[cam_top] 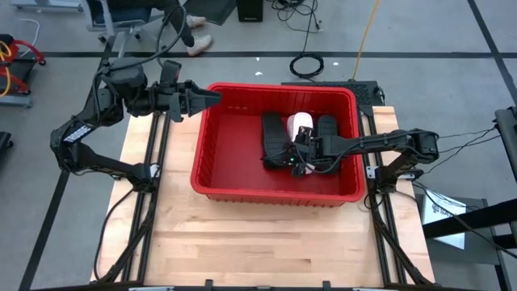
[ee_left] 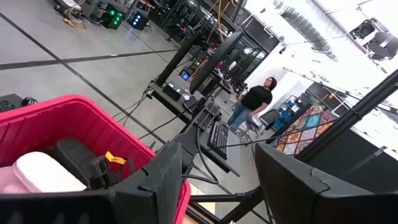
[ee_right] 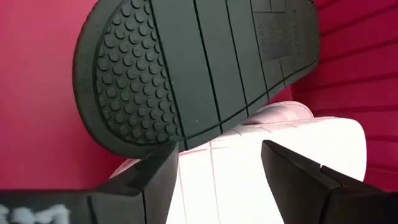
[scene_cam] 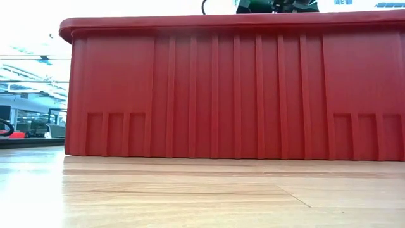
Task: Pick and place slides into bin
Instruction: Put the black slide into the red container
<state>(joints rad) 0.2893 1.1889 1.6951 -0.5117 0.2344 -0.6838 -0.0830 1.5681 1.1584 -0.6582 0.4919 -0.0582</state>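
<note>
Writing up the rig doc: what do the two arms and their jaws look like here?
Both arms are dark, near-black jointed links. The left arm carries a white label strip and loose black cables. The right arm shows a small green light near its wrist. The left gripper and right gripper each have two dark, wedge-shaped jaws.

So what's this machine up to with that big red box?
It is putting slides into the red bin. The right gripper is down inside the bin, jaws partly closed, just above a black slide lying sole-up and a pale pink slide beside it. The left gripper hangs open and empty over the bin's far left corner. Several slides are piled in the bin's right half. A person stands in the room beyond.
</note>
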